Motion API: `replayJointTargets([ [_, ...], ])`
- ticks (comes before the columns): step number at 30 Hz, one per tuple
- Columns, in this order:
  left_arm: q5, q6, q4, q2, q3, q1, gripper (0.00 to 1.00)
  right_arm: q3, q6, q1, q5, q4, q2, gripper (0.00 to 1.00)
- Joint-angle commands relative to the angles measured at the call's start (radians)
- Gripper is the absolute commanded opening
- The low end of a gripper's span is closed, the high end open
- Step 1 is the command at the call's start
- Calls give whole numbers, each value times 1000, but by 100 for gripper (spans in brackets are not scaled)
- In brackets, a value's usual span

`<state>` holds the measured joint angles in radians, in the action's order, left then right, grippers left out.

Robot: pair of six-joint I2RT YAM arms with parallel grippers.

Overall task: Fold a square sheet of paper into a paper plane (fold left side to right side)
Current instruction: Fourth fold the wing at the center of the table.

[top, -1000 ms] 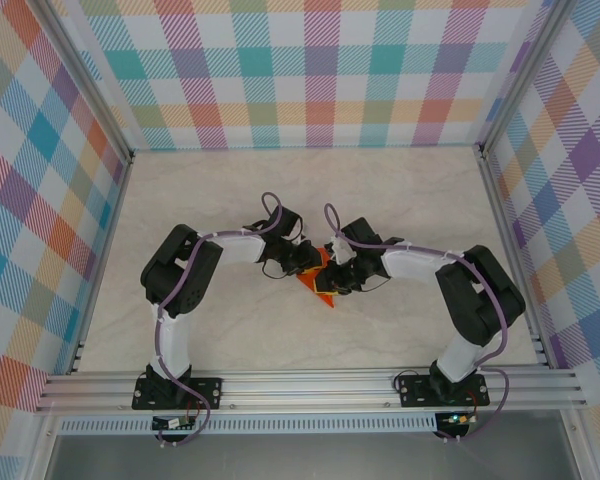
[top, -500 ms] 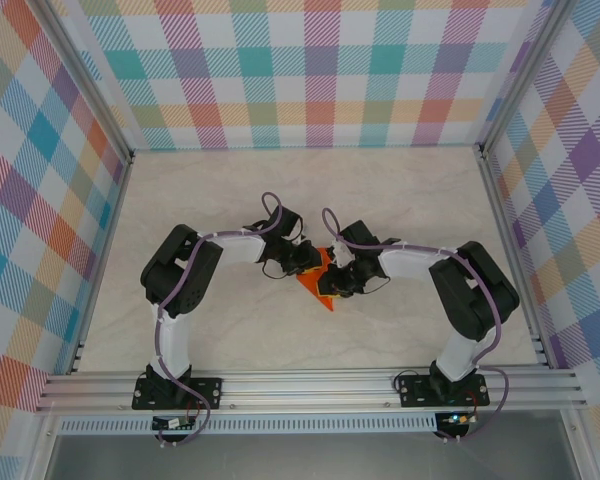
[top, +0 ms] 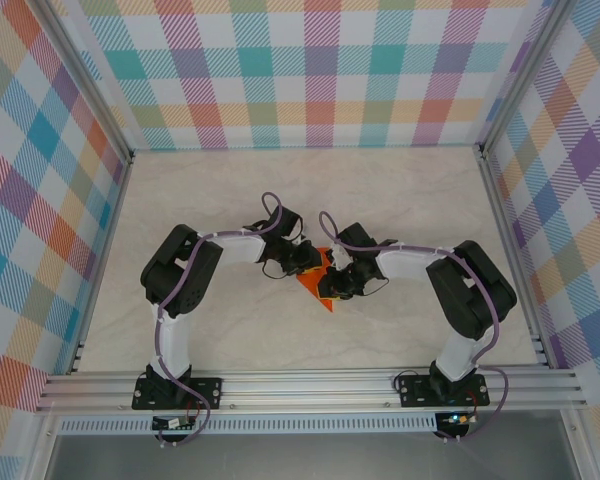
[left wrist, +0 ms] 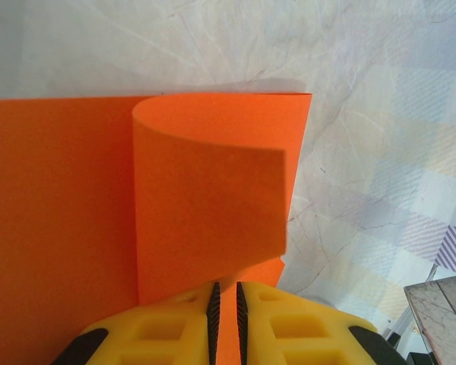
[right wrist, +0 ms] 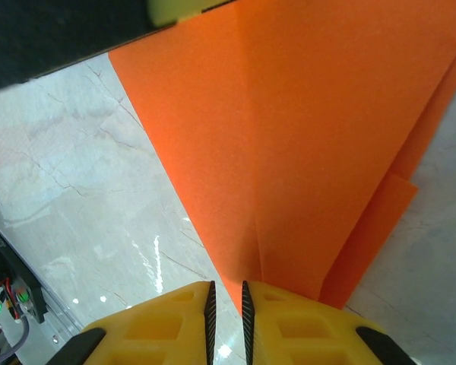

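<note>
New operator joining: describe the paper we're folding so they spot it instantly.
Start at the pale marbled table inside the plaid walls. Near its middle, the left gripper pinches and the right gripper reaches for a thin bright orange sheet of paper, one flap curling over. Solid orange sets it apart from yellow fingers and checked walls.

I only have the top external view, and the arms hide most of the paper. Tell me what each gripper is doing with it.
Observer: Left wrist view: the left gripper is closed on the near edge of the orange paper.
Operator: Report the fold.
Observer: A flap curls over onto the sheet, its bend rounded, not pressed flat.
Operator: Now the right side.
Observer: The right gripper is open at a pointed corner; a crease runs up from the jaws.
</note>
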<state>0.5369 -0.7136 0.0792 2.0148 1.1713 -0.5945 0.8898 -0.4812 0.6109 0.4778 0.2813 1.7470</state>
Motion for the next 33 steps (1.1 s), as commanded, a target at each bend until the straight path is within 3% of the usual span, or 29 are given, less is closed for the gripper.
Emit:
replayJointTargets([
  [1,-55,14,133,25,-29,-16,17,-18,26,11,-27,60,19,19],
  [11,-56,14,131,27,-29,-16,17,-5,50,17,-85,111,14,19],
  [33,-64,17,133,32,-33,-11,17,-101,66,33,-80,190,-46,10],
])
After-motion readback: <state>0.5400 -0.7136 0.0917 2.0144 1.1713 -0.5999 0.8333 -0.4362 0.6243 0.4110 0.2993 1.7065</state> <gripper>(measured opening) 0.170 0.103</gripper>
